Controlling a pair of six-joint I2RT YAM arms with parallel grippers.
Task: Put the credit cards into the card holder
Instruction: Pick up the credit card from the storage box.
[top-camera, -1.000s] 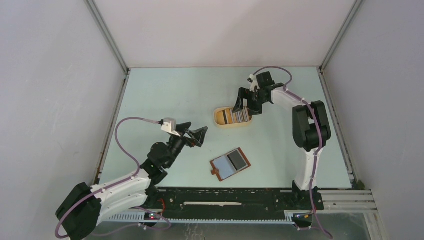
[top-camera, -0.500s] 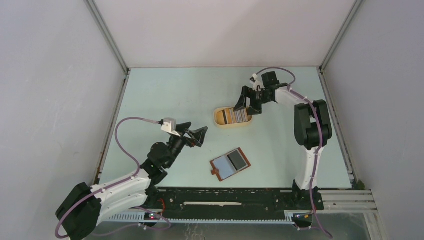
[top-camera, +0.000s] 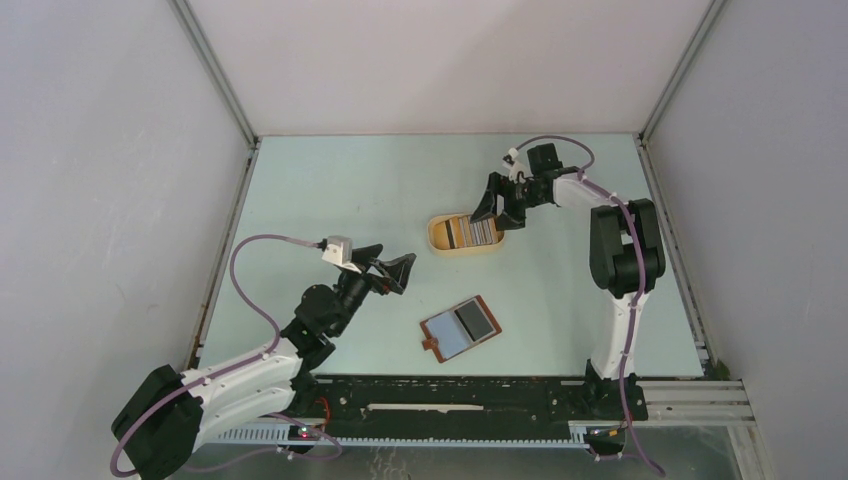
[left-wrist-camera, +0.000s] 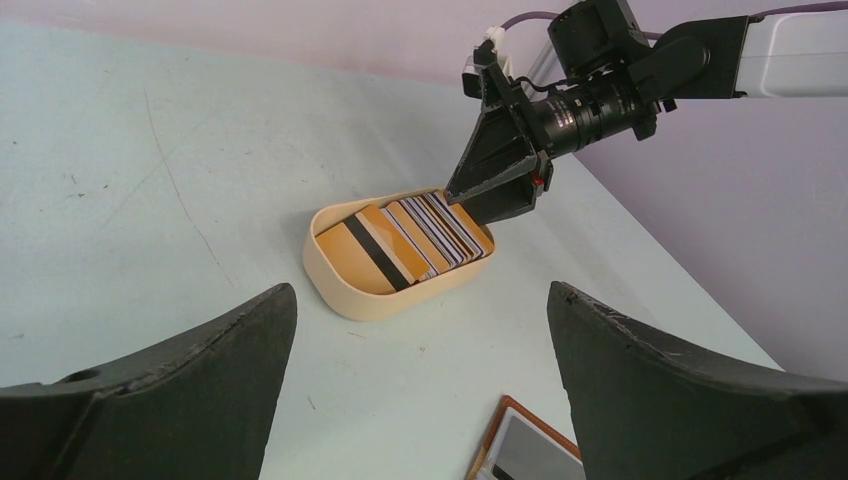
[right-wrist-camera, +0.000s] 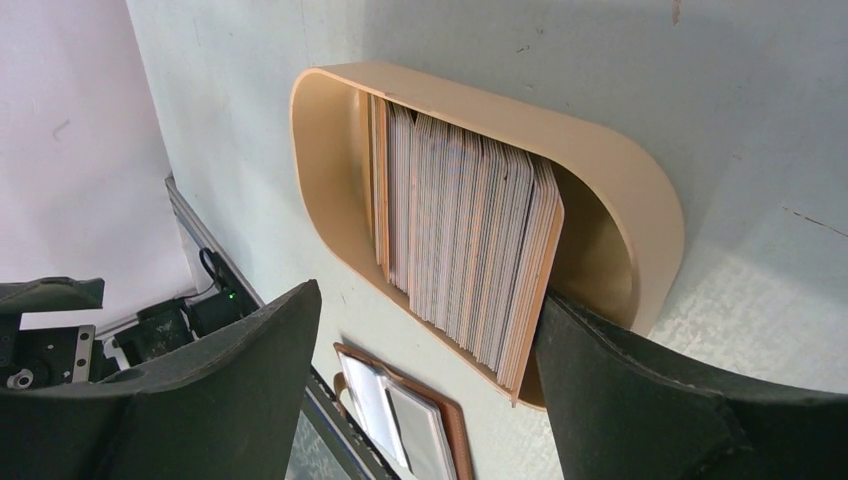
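Note:
The credit cards (top-camera: 470, 233) stand edge-on as a striped row in a tan oval tray (top-camera: 437, 240). They also show in the left wrist view (left-wrist-camera: 410, 240) and the right wrist view (right-wrist-camera: 465, 240). My right gripper (top-camera: 497, 208) is open and empty over the tray's right end. In its own view (right-wrist-camera: 428, 295), one finger (right-wrist-camera: 640, 400) sits next to the last orange card; I cannot tell whether they touch. The card holder (top-camera: 460, 327) lies open on the table, reddish-brown with grey pockets, and shows in both wrist views (left-wrist-camera: 525, 450) (right-wrist-camera: 410, 420). My left gripper (top-camera: 392, 270) is open and empty, left of the holder.
The tan tray's rim (left-wrist-camera: 340, 290) (right-wrist-camera: 600, 170) surrounds the cards. White enclosure walls stand on three sides. A black rail (top-camera: 450, 392) with the arm bases runs along the near table edge, just below the card holder.
My right wrist has shifted slightly back and to the right, with its gripper staying open over the tray's right end. The left arm, cards and card holder have not moved.

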